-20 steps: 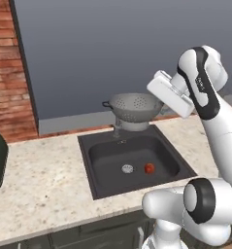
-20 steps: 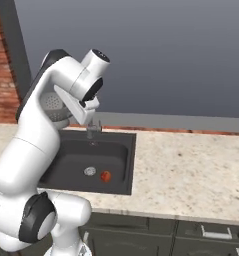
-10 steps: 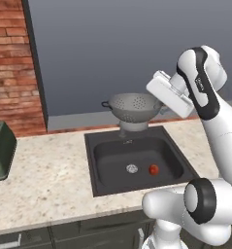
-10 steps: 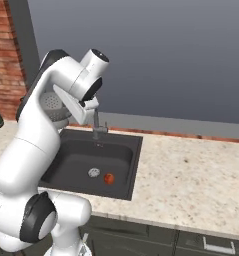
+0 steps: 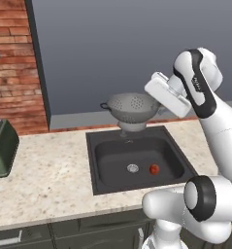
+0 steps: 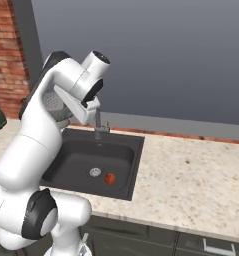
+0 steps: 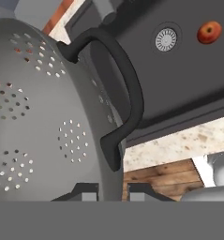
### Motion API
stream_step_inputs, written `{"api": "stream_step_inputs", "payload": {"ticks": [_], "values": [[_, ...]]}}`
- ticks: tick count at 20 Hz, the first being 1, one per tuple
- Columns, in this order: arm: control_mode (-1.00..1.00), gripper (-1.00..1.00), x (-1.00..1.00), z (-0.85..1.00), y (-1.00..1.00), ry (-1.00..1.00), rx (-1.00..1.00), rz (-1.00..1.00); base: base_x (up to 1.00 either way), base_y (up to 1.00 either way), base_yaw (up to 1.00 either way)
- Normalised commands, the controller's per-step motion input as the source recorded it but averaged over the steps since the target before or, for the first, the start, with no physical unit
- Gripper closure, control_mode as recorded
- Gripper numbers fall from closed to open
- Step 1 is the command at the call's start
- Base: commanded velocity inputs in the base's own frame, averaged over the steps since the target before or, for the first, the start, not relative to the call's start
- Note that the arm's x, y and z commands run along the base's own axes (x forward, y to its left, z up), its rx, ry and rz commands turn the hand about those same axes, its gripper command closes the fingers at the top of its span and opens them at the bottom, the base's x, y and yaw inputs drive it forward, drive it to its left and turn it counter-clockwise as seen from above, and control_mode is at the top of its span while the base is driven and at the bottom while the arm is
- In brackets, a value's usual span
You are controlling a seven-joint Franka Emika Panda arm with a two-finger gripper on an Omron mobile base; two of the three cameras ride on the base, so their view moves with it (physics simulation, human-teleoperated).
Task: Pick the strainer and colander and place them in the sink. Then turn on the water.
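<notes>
1. Between the gripper's [image 7: 111, 187] nearly closed fingertips sits the rim of the colander [image 5: 132, 108], a grey perforated metal bowl with a curved dark handle and round foot.
2. Below the hand lies the sink [image 5: 100, 172], a dark rounded-corner basin, open except for a small red fruit [image 5: 154, 168] beside its drain.
3. Held upright, the bowl hangs foot-down over the basin's rear edge.

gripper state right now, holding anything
gripper: shut on the colander rim, holding it up above the back of the sink.
</notes>
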Motion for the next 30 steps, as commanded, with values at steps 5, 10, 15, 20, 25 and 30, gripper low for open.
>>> {"api": "stream_step_inputs", "payload": {"ticks": [5,10,15,20,25,30], "values": [[-1.0,1.0,0.0,-0.28,-0.08,0.0,0.0,0.0,0.0,0.0,0.0],[-1.0,1.0,-0.05,-0.18,-0.01,0.0,0.0,0.0,0.0,0.0,0.0],[-1.0,1.0,-0.02,-0.24,-0.06,0.0,0.0,0.0,0.0,0.0,0.0],[-1.0,1.0,0.0,-0.39,-0.18,0.0,0.0,0.0,0.0,0.0,0.0],[-1.0,1.0,0.0,-0.47,-0.16,0.0,0.0,0.0,0.0,0.0,0.0],[-1.0,1.0,0.0,-0.52,-0.23,0.0,0.0,0.0,0.0,0.0,0.0]]}}
